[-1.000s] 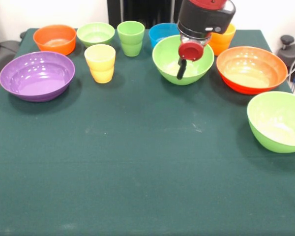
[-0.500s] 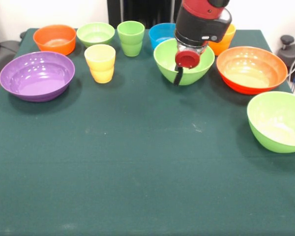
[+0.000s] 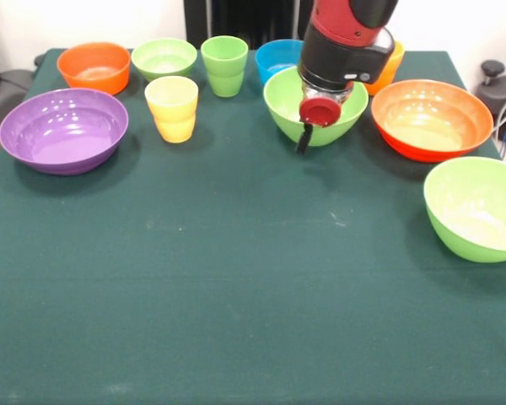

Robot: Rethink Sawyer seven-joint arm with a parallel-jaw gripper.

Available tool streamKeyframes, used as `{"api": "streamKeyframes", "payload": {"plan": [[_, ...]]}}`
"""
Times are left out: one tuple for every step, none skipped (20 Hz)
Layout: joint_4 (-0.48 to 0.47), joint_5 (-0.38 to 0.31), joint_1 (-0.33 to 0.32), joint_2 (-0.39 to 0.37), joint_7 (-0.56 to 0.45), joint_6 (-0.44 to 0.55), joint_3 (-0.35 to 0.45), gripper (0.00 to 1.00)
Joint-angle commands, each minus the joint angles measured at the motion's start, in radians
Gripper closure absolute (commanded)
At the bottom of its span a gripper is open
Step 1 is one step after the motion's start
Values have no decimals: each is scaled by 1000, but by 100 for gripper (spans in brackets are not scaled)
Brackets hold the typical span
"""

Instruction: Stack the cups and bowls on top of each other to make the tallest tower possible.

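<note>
Arm drifts toward the bowl's near rim since a second ago | end effector [image 3: 304, 139] overlaps green bowl [image 3: 315, 107] at bench [image 3: 236, 278] rear, just in front of it | grip state: cannot tell | nothing stacked.

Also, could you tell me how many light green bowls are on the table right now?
3: a small light green bowl in the back row, a large light green bowl under the gripper, another large one at the right edge.
</note>
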Motion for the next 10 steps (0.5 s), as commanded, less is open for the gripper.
{"api": "streamKeyframes", "payload": {"plan": [[-88,-41,13,44,85,50,78,0],[-92,-42,14,48,84,49,75,0],[-100,-47,20,56,81,49,65,0],[-108,-49,26,62,84,57,52,0],[-116,-52,32,68,87,66,40,0],[-119,-51,34,70,89,78,34,100],[-121,-53,33,68,87,83,33,100],[-122,-54,32,67,85,89,32,100],[-124,-56,30,65,82,94,31,100],[-126,-55,28,62,82,103,32,100]]}}
